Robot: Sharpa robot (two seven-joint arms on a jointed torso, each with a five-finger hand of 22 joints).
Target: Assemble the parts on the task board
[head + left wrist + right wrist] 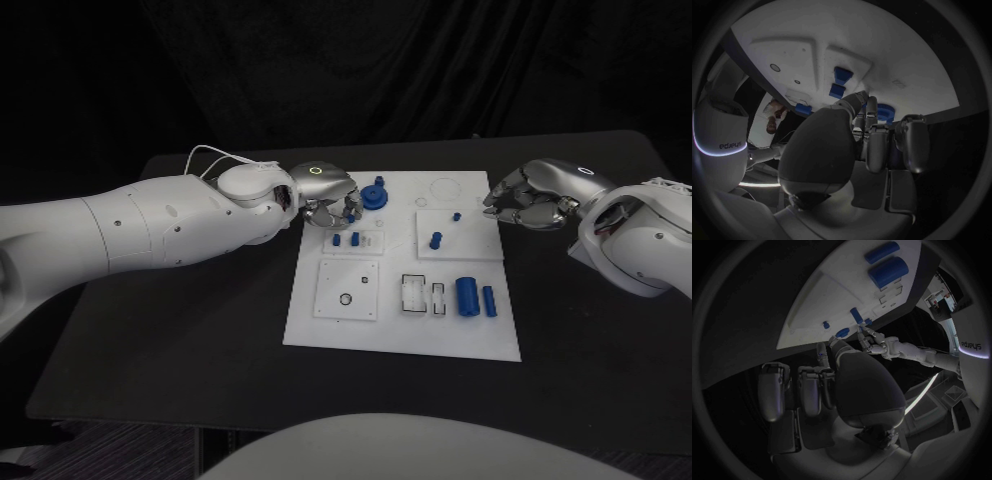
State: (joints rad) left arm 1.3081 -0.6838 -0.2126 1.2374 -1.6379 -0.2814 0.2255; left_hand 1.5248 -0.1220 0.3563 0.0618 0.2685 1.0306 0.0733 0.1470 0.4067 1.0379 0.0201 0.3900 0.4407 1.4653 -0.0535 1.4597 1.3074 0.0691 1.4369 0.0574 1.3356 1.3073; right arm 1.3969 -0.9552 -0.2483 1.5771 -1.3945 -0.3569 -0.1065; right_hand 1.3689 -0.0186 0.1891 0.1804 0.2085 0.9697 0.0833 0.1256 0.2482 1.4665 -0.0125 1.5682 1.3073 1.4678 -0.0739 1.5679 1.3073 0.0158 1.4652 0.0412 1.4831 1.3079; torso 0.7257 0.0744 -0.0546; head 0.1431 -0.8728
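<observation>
The left hand has its fingers curled down beside the blue gear on the task board; whether they hold anything, I cannot tell. The right hand is curled narrow and holds nothing.

Flat white task board mid-table carries scattered small blue parts.

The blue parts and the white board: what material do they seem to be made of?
The blue parts look like matte plastic: uniform colour, no metallic shine, though I cannot be sure. The board looks like matte white plastic or painted sheet: flat, even, without glare. The left hand looks like silvery metal, with highlights.
</observation>
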